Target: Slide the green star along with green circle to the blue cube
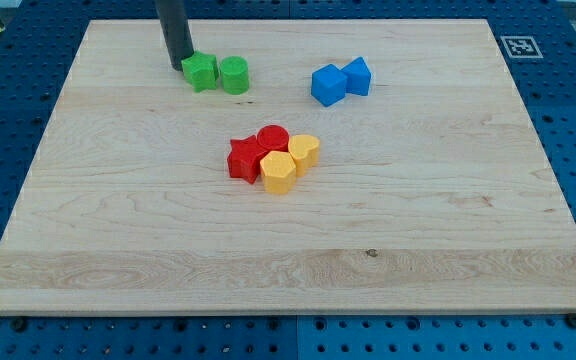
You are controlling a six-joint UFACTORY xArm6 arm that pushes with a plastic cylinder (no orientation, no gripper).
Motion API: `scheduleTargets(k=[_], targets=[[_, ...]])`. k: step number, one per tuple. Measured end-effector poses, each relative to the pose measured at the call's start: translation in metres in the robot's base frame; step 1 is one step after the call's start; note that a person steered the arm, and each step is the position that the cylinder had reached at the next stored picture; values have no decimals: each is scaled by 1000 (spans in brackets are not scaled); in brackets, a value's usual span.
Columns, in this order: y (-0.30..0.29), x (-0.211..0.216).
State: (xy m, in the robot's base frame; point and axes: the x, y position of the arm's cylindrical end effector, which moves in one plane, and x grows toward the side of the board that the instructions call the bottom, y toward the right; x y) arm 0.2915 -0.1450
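Note:
The green star [200,72] lies near the view's top, left of centre, touching the green circle [234,75] on its right. My tip [177,66] rests on the board right against the star's left side. The blue cube [328,85] sits further right, about a block's width and more from the green circle, with a second blue block [357,76] touching its right side.
A cluster at the board's centre holds a red star [244,159], a red circle [272,139], a yellow hexagon [279,172] and a yellow heart [304,150]. The wooden board [118,250] lies on a blue pegboard. A marker tag [519,46] sits at the top right.

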Motion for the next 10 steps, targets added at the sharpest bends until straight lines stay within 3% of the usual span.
scheduleTargets(k=[3, 5, 10], targets=[[18, 0], [-23, 2], [26, 27]])
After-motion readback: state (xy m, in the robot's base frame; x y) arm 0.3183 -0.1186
